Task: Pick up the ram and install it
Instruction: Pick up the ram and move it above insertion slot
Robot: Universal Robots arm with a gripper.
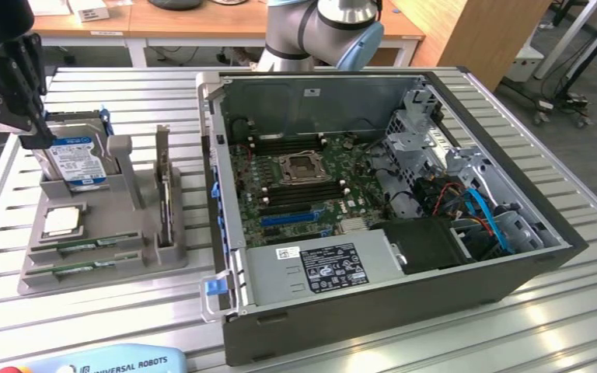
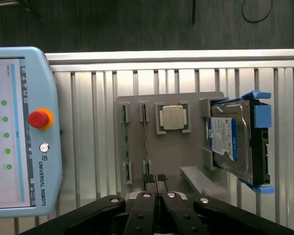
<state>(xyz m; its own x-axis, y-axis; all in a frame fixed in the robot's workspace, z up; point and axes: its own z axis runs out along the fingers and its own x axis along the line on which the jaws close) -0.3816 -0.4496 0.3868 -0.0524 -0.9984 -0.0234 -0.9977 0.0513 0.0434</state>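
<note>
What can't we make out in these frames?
- Ram sticks, chips and sticker: both views, edge-up and sunk in tray slots.
- Motherboard slot latches: exterior view, too small.
- Pendant screen: wrist view, cut off by the picture's edge.

The gripper [image 1: 35, 138] hangs raised over the grey parts holder [image 1: 106, 276], at the holder's edge toward the exterior view's left, and points straight down. Its black jaws are pressed together tip to tip and form a narrow wedge. In the wrist view the tips meet just over the holder's rim. The arm [image 1: 325, 27], grey with a blue joint cap, rises well apart from the holder, behind it toward the exterior view's right.
</note>
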